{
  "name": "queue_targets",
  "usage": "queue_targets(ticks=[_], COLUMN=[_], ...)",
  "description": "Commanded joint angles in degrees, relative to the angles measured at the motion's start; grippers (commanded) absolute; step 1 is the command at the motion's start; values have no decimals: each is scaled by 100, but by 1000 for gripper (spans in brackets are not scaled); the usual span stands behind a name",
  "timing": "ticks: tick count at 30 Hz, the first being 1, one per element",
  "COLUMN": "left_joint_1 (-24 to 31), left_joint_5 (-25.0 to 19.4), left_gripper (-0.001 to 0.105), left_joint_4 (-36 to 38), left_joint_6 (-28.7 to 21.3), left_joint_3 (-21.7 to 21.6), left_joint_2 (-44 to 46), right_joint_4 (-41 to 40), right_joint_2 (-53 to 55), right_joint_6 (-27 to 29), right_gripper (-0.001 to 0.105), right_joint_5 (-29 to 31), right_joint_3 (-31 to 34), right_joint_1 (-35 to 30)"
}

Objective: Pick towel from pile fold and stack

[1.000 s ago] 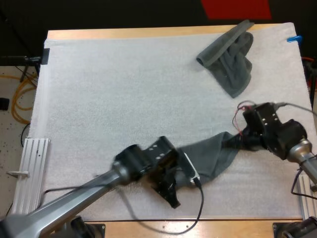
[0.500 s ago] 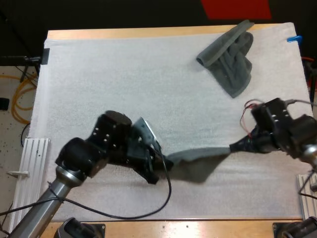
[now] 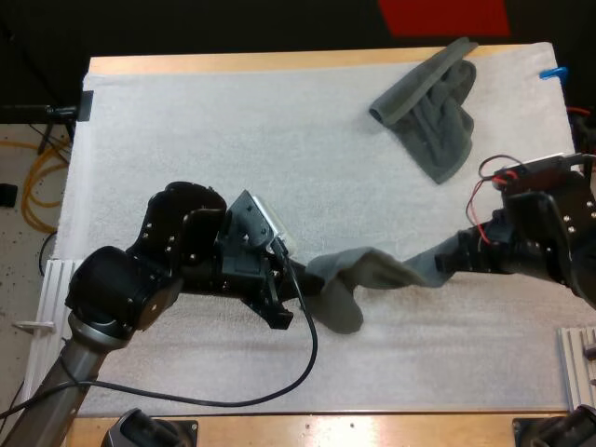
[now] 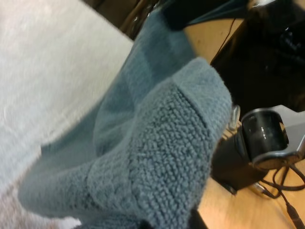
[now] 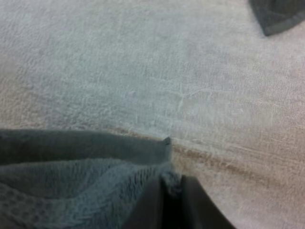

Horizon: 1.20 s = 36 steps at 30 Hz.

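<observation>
A dark grey-green towel (image 3: 372,272) hangs stretched between my two grippers over the near half of the mat, and its loose part sags at the left end. My left gripper (image 3: 296,287) is shut on the towel's left end. In the left wrist view the towel (image 4: 157,157) bunches close up, with my right arm (image 4: 259,143) beyond it. My right gripper (image 3: 445,264) is shut on the right end. The right wrist view has its dark fingers (image 5: 193,205) pinching the towel (image 5: 71,181) high above the mat.
A second crumpled towel (image 3: 433,107) lies at the far right of the white mat (image 3: 233,140), and its corner (image 5: 276,14) shows past my right gripper. Metal rails stand at the table's near left (image 3: 56,307) and near right (image 3: 577,354).
My left gripper has swung left and back from the near edge while my right gripper rose higher above the mat. The towel has been drawn out between them and now sags at its left end.
</observation>
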State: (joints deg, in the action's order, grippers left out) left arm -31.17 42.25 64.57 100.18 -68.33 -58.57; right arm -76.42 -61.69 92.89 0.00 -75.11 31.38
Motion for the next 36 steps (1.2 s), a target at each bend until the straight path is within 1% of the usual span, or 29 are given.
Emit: queue_targets(ticks=[1,3,5,11,13,15,18,19,21,22,25,27,28,30,31,33,34,36], left_joint_1=[-4,-101,-247,-840,-992,-1113,-1161,-1161,-1138,-1128,-978,-692,-574,-183,-51,379,483,824], left_joint_5=[-46,-128,-168,-186,-347,-649,-782,-835,-1208,-1316,-1388,-1388,-1388,-1388,-1388,-1388,-1388,-1388], left_gripper=[0,0,0,0,0,0,0,0,0,0,0,0,0,0,0,0,0,0], left_joint_4=[256,564,738,966,1093,1193,1185,1181,1136,1073,619,180,56,-285,-397,-751,-899,-1356], left_joint_6=[19,-141,-188,-4,66,174,186,165,4,-62,-266,-269,-269,-304,-318,-418,-475,-548], left_joint_3=[-27,2,1,1,1,1,1,9,75,144,477,796,895,1099,1145,1172,1171,1171], left_joint_2=[55,55,55,184,210,232,238,229,181,158,23,-163,-219,-486,-582,-863,-961,-1260], right_joint_4=[-206,-425,-597,-1342,-1431,-1435,-1435,-1435,-1401,-1368,-1121,-589,-434,143,394,1017,1191,1801], right_joint_2=[29,42,42,67,91,107,94,83,-42,-100,-437,-803,-909,-1333,-1479,-1894,-2039,-2432], right_joint_6=[-72,-157,-180,-429,-514,-725,-966,-1011,-1047,-1046,-795,-639,-609,-545,-541,-486,-475,-484], right_gripper=[0,0,0,0,0,0,0,0,0,0,0,0,0,0,0,0,0,0], right_joint_5=[0,0,0,0,0,0,0,0,39,89,411,609,616,617,582,453,394,313], right_joint_3=[-139,-268,-348,-539,-584,-675,-804,-806,-744,-704,-485,-277,-223,-57,-19,6,6,6], right_joint_1=[86,240,363,805,944,1113,1353,1391,1414,1414,1414,1352,1322,1134,1058,832,753,519])
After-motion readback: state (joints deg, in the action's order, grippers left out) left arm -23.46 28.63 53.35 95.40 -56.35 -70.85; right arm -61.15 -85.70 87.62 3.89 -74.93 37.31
